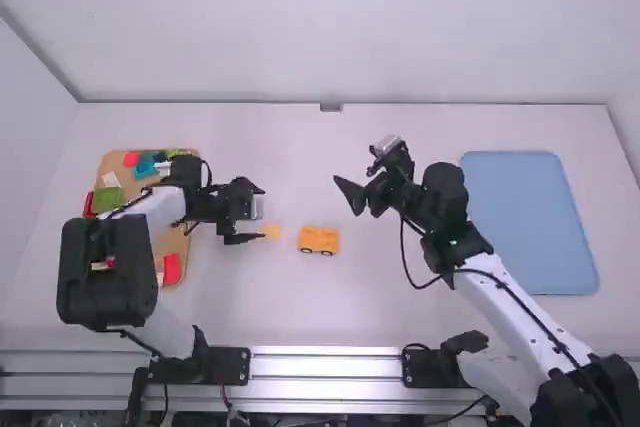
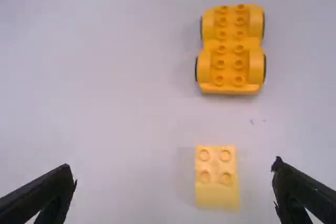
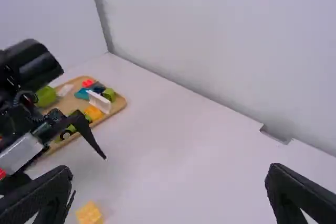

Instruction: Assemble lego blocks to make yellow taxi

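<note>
Near the table's middle stands the yellow wheeled car base (image 1: 319, 240), studs up, its studs and four corners showing in the left wrist view (image 2: 230, 51). Left of it lies a small yellow block (image 1: 271, 231), apart from the base. My left gripper (image 1: 262, 214) is open just beside that block; in the left wrist view, the block (image 2: 216, 177) shows between the spread fingers of the gripper (image 2: 176, 184). My right gripper (image 1: 361, 179) is open and empty above the table, beyond and right of the car base; its fingers stand wide in the right wrist view, gripper (image 3: 168, 190).
A wooden tray (image 1: 112, 163) with assorted blocks lies at the left, partly under the left arm. A blue tray (image 1: 530, 222) lies at the right. A small grey fixture (image 1: 331, 107) sits at the table's far edge.
</note>
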Controlling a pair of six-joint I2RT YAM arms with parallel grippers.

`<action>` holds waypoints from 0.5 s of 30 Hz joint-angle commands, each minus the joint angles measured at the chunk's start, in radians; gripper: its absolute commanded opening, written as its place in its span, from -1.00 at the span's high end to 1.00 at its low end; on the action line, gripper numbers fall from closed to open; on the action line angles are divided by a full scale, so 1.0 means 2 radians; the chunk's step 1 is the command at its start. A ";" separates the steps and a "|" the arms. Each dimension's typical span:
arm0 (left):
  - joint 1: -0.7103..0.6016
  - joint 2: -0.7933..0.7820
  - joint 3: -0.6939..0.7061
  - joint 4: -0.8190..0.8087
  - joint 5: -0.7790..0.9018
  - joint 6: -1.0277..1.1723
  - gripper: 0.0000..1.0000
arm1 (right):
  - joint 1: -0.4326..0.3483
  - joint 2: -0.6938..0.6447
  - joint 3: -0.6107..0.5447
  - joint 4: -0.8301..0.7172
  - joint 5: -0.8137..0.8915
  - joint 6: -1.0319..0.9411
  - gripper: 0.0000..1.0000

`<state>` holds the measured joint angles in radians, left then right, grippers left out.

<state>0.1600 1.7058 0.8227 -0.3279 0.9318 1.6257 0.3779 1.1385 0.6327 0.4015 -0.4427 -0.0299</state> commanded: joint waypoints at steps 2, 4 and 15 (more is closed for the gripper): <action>0.014 0.038 -0.028 0.033 0.102 -0.031 -0.98 | 0.000 -0.007 -0.003 -0.002 -0.001 0.001 -0.96; 0.014 0.062 -0.029 0.053 0.111 -0.034 -0.99 | 0.000 -0.007 -0.003 -0.006 -0.001 -0.002 -0.96; 0.012 0.162 0.035 0.000 0.090 0.015 -0.98 | 0.015 -0.007 -0.003 -0.007 -0.002 -0.002 -0.96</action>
<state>0.1833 2.0117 0.8776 -0.3103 1.0878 1.5940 0.4023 1.1385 0.6327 0.3862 -0.4423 -0.0345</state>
